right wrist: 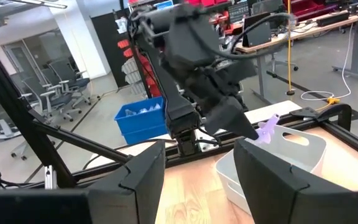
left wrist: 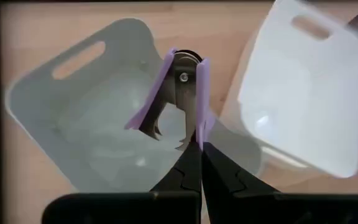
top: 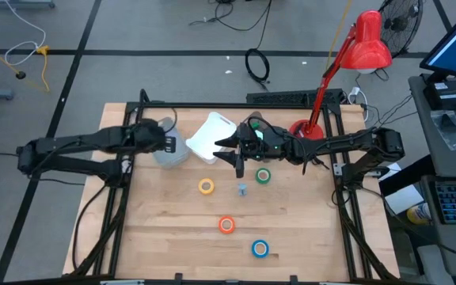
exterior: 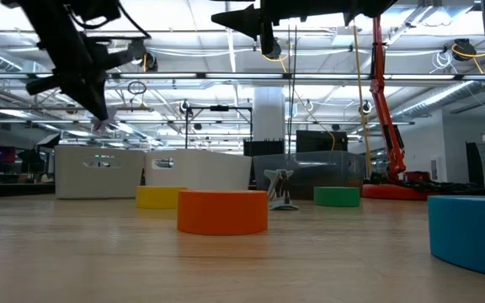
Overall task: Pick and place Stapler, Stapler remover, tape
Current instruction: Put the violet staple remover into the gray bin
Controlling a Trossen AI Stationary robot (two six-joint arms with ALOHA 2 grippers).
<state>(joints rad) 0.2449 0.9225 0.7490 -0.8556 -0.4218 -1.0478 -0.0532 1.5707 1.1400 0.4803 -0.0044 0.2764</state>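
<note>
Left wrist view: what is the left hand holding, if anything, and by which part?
The left hand pinches the purple staple remover by one purple handle's tip, above the grey bin. The right hand is open, empty.

Matt pale wooden table (top: 165, 229); smooth plastic bins (left wrist: 303, 93); purple-handled metal staple remover (left wrist: 182, 93).

Pale wood table (top: 165, 229), light grain.
Tape rolls: yellow tape (top: 206, 187), green tape (top: 263, 176), orange tape (top: 226, 225), blue tape (top: 260, 249), all with pale cores.
Lilac and silver stapler remover (left wrist: 176, 93) in black left gripper (left wrist: 194, 140).
Grey bin (left wrist: 61, 124) beside white bin (left wrist: 303, 93).
Black right gripper (top: 226, 150).
Bright red desk lamp (top: 362, 43).
Blue crate (right wrist: 140, 118) beyond table.
</note>
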